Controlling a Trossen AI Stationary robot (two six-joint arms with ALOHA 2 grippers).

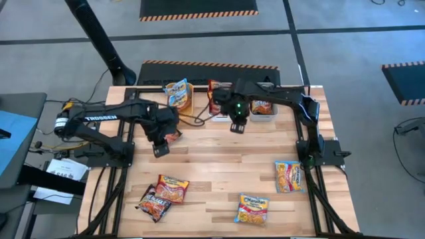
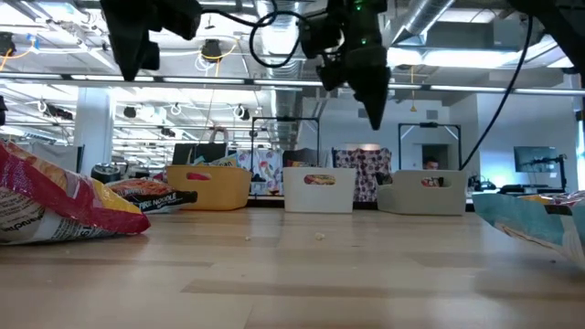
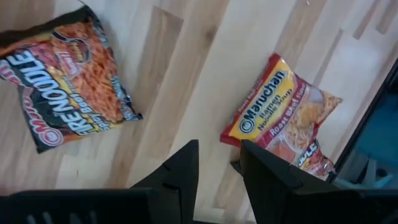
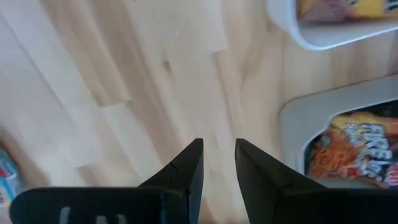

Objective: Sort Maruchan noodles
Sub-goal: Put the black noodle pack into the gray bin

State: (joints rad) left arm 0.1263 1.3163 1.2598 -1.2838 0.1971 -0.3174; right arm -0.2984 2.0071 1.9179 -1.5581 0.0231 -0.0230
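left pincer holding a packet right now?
No. In the left wrist view the left pincer is open and empty above the table, with a dark packet and a yellow packet lying beyond it.

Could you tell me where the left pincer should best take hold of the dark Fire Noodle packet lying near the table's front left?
Probably at a short crimped end of the dark packet, from straight above. It lies flat, partly under the red-orange packet, so its free outer edge looks easiest. The left pincer hangs empty above.
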